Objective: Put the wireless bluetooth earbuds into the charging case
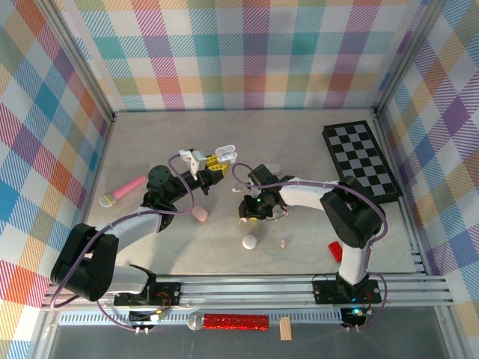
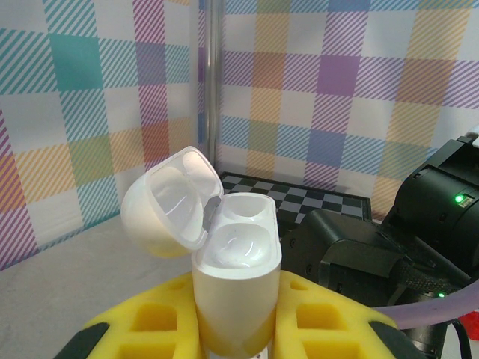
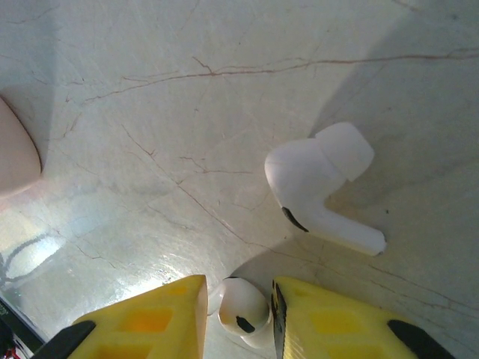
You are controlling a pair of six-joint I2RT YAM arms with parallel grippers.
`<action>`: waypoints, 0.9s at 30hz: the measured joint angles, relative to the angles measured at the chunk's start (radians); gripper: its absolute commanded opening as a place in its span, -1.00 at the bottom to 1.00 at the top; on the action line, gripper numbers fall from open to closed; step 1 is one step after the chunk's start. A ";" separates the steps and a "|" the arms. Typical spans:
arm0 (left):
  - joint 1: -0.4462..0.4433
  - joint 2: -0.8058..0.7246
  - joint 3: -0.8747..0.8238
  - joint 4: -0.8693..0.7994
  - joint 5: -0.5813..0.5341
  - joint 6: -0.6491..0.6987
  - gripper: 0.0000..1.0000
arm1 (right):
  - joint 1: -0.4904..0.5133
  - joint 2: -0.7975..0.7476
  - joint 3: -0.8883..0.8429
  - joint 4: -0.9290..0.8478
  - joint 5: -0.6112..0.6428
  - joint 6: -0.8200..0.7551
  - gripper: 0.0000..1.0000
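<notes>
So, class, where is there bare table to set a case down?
Free: the far strip under the back wall, left of the checkerboard; the corner beyond the pink microphone. Crowded: mid-table, around the pink case, white case and pink earbud.

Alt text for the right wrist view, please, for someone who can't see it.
A small white earbud sits between the right gripper's two yellow fingers, on a pale marbled table. A second white earbud lies just beyond it, and a pale pink case's edge shows at left.
</notes>
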 measured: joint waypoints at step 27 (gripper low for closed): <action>-0.013 0.017 0.009 -0.080 -0.008 0.050 -0.73 | 0.002 -0.235 -0.140 0.079 0.252 -0.156 -0.59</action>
